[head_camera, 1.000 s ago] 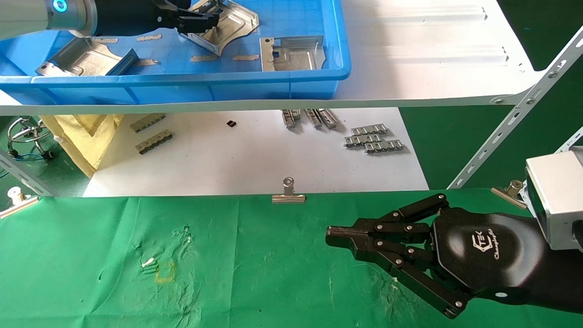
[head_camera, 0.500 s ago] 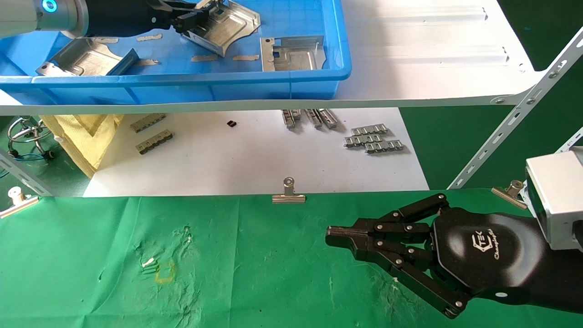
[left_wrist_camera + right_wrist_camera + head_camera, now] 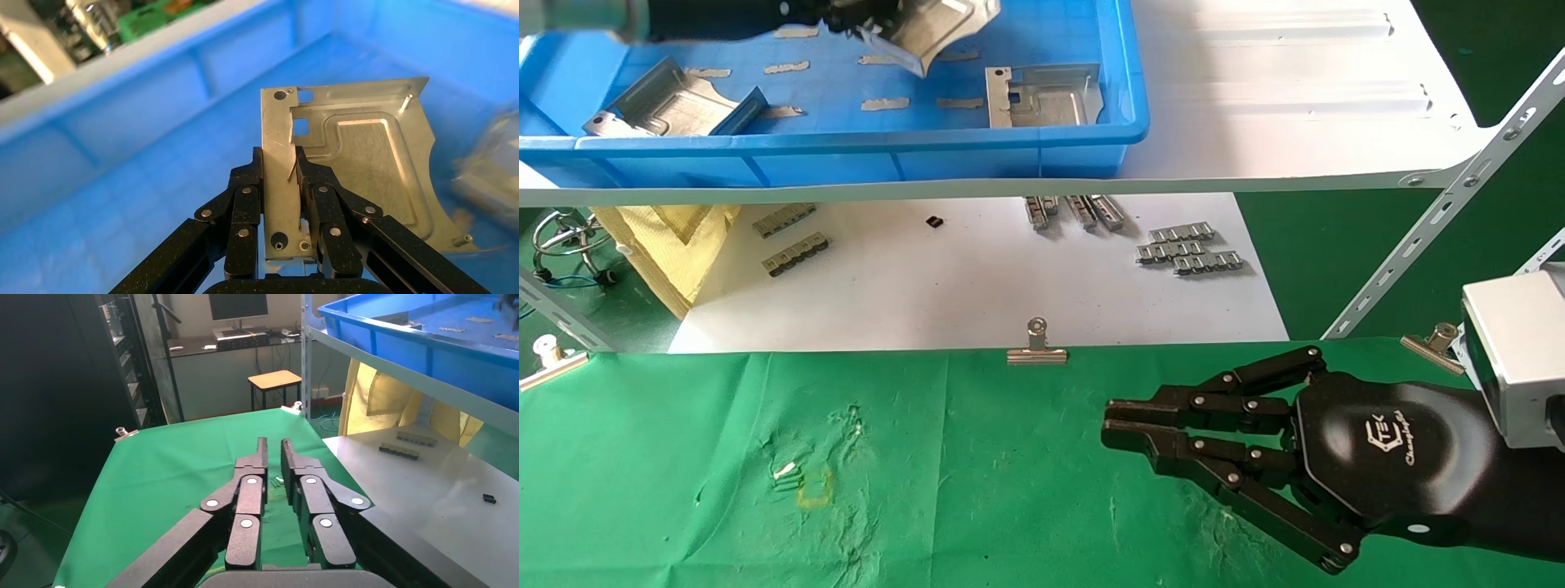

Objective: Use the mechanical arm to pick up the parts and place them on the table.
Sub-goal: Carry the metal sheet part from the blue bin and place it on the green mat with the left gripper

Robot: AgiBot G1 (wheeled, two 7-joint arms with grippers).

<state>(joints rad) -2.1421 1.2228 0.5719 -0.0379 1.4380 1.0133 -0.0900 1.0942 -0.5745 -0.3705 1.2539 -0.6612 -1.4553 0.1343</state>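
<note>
My left gripper is at the top edge of the head view, inside the blue bin. It is shut on the flange of a silver part and holds it tilted above the bin floor. In the left wrist view the fingers clamp that part by its folded edge. Two more parts lie in the bin, one on the left and one on the right. My right gripper hovers over the green table, empty, its fingers a narrow gap apart.
The bin stands on a white shelf with slanted struts at the right. Below lies a white sheet with ridged strips. Binder clips hold the cloth's far edge. A yellow square mark is at the left.
My left gripper has lifted the held part higher. My right gripper's fingertips have parted slightly; the arm stays in place.
</note>
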